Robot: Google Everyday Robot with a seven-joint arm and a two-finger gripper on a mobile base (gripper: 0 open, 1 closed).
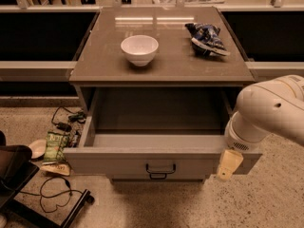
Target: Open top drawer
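The top drawer point(161, 161) of the grey cabinet stands pulled far out toward me. Its flat grey front carries a small black bar handle point(160, 169). Its deep grey inside point(156, 122) holds nothing I can see. My white arm point(270, 113) comes in from the right, at the drawer's front right corner. Of my gripper point(229, 164) only a beige tip shows, hanging in front of the right end of the drawer front. It is well to the right of the handle. The lower drawers are hidden under the open one.
A white bowl point(139, 49) and a blue snack bag point(207, 38) sit on the cabinet top point(161, 72). On the floor to the left lie a green snack bag point(56, 146), cables point(66, 122) and a black chair base point(19, 175).
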